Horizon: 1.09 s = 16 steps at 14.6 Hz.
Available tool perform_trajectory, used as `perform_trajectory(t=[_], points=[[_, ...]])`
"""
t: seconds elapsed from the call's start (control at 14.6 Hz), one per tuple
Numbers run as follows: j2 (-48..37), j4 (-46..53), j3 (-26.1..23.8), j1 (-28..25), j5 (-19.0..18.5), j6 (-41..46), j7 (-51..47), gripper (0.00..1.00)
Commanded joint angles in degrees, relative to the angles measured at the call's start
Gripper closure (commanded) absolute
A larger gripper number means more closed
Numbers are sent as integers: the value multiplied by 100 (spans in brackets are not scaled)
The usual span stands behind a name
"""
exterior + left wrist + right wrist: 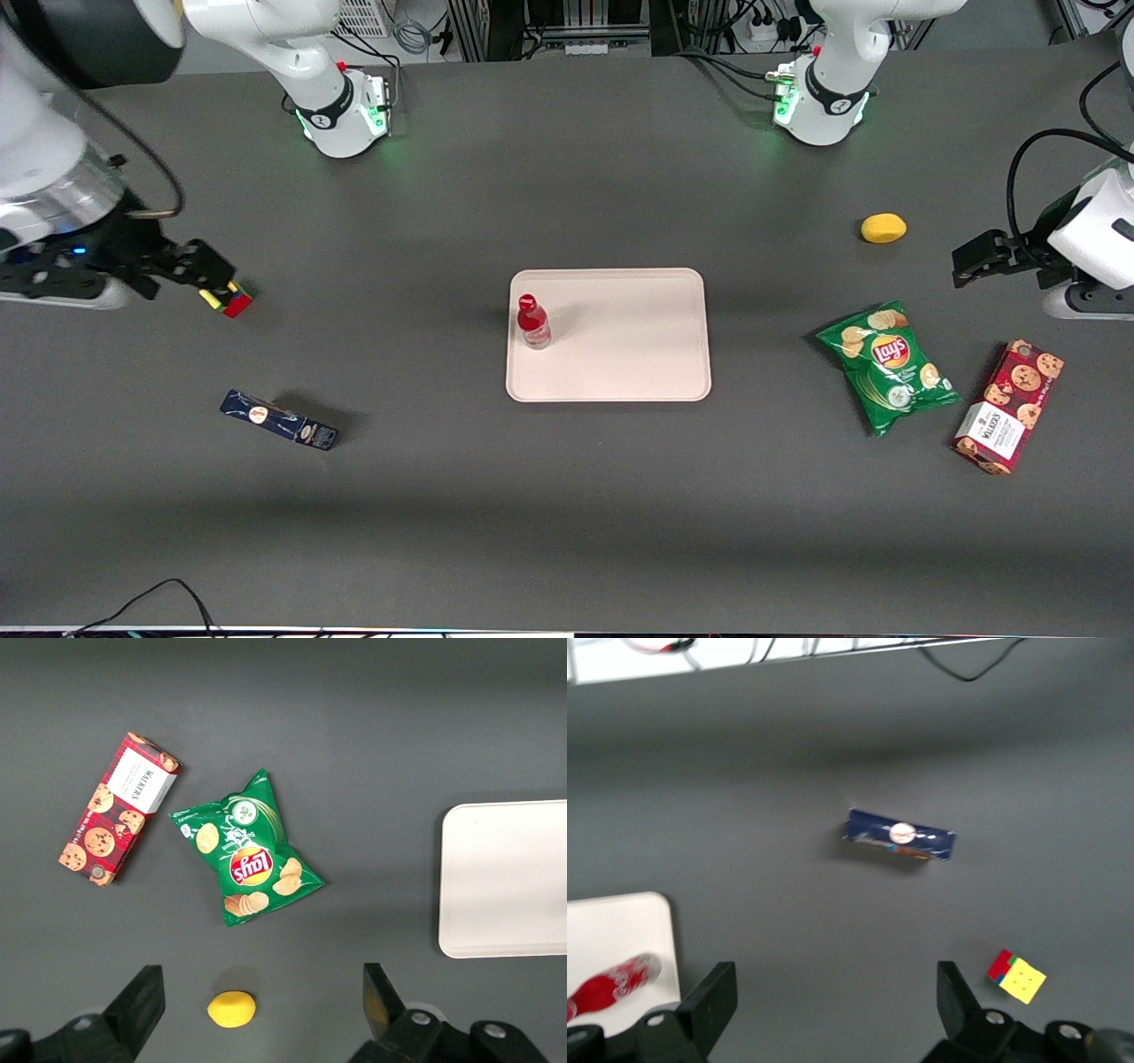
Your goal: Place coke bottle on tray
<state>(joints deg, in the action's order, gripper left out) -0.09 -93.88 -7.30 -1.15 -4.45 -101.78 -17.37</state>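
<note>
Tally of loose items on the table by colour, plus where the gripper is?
Red: 2, glossy red coke bottle standing on the tray, red cookie box
Pink: 1, flat pale pink tray
Blue: 1, dark blue oblong box
Green: 1, chip bag
Yellow: 1, lemon
Multicolour: 1, puzzle cube
Total: 7
Gripper open, high above the table between the tray and the cube.

High front overview of the table (567,514); both wrist views straight down, sharing the tray (620,354).
</note>
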Motion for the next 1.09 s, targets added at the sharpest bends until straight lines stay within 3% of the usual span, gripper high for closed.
perform_trajectory(t=[0.0, 0.34, 0.48, 0.55, 0.68, 0.82, 1.02], points=[[-158, 71, 202, 176, 233, 236, 84, 0], [-97, 98, 370, 299, 620, 378, 93, 0], [-79, 98, 492, 351, 1110, 526, 172, 0], [-61, 107, 563, 343, 1182, 580, 529, 0], [-44, 90, 581, 343, 1130, 589, 1434, 0], [17, 116, 590, 352, 1113, 589, 1491, 0], [62, 116, 590, 334, 623, 589, 1482, 0]])
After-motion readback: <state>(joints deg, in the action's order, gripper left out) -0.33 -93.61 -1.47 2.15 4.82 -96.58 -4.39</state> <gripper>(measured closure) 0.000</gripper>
